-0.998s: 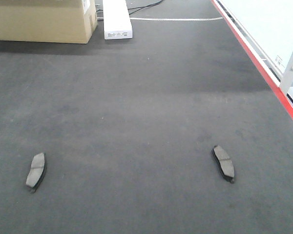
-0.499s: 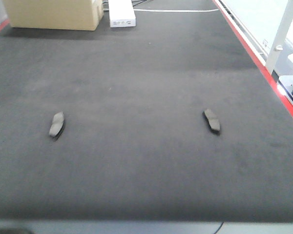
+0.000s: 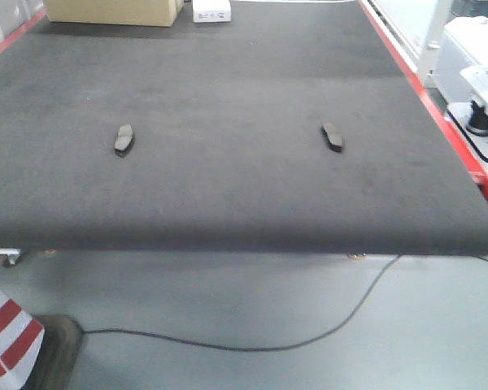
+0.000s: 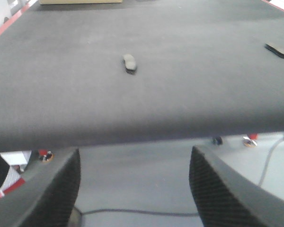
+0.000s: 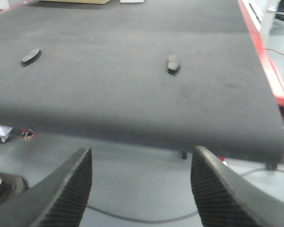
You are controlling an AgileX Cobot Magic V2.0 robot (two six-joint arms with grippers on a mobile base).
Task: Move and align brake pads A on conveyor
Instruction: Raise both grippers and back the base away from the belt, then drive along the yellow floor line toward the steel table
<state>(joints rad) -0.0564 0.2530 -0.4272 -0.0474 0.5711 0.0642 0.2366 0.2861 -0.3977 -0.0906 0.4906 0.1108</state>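
A wide, dark grey, felt-like conveyor belt (image 3: 228, 191) with a red strip (image 3: 415, 81) along its right edge fills most of the front view, and two small, flat, curved grey brake pads lie on it, well apart from each other. The left pad (image 3: 124, 140) sits towards the belt's left side and the right pad (image 3: 333, 136) towards the red strip. Both lie roughly level across the belt, their long sides running more or less away from the camera. The left gripper (image 4: 135, 198) hangs off the belt's near edge over the grey floor. Its two dark ribbed fingers (image 4: 47, 194) are spread wide with nothing between them, and the left pad (image 4: 129, 63) lies ahead of it. The right gripper (image 5: 142, 194) is likewise held apart and empty short of the belt, with the right pad (image 5: 173, 64) ahead. A tan cardboard box (image 3: 114, 10) and a white carton (image 3: 211, 10) stand at the far end. A black cable (image 3: 228, 345) trails across the floor beside a red-and-white striped cone (image 3: 4, 337).
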